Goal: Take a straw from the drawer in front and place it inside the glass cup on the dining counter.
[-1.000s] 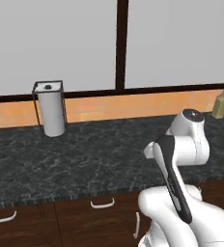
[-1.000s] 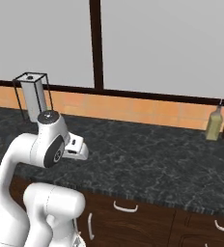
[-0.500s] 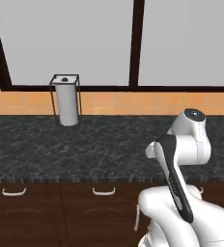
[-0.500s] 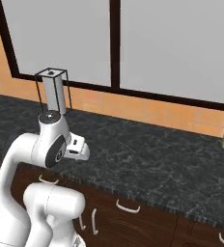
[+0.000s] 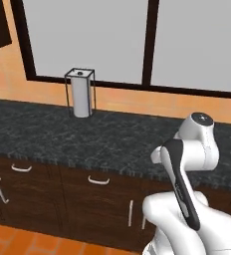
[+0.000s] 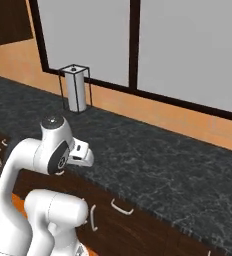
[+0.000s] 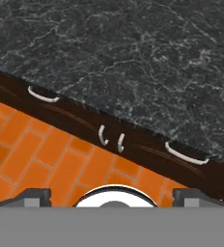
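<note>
While the tool (image 7: 112, 197) hangs folded low with its tips wide apart and empty, the closed drawer (image 7: 179, 157) lies ahead below the black granite surface (image 7: 133, 53), handle lengthwise along its edge, straw presumably inside.

No text, label, brand, number or sign can be read anywhere. The black speckled desk (image 5: 62, 137), the paper towel holder (image 5: 80, 93) standing on it, the dark drawer fronts (image 5: 97, 191) under it and the window panes (image 5: 87, 37) behind it all carry no lettering.
</note>
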Motion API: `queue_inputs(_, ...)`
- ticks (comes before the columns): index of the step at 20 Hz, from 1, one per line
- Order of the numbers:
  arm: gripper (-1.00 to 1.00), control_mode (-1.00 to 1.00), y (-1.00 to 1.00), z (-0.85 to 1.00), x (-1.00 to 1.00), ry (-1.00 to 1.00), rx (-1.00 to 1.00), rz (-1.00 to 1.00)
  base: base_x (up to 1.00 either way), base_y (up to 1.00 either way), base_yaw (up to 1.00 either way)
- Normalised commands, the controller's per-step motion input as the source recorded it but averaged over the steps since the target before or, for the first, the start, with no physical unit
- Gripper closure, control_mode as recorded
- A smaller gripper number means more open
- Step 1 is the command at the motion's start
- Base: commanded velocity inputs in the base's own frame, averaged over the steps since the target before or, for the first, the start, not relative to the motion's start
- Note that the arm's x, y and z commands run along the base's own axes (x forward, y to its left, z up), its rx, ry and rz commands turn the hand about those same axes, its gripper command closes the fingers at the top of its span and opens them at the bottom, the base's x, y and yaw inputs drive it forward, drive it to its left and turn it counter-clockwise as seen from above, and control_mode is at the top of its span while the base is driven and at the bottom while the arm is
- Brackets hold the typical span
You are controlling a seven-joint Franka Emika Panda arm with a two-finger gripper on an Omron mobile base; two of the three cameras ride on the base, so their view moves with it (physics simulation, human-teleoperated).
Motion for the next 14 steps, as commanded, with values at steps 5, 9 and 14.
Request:
queue_inputs(5, -1.00, 1.00, 0.00, 0.00, 0.00, 0.00, 0.00, 0.00, -0.19, -0.29, 0.47)
queue_inputs(9, -1.00, 1.00, 0.00, 0.00, 0.00, 0.00, 0.00, 0.00, -0.19, -0.23, 0.52)
queue_inputs(14, -1.00, 1.00, 0.00, 0.00, 0.00, 0.00, 0.00, 0.00, -0.15, -0.37, 0.52)
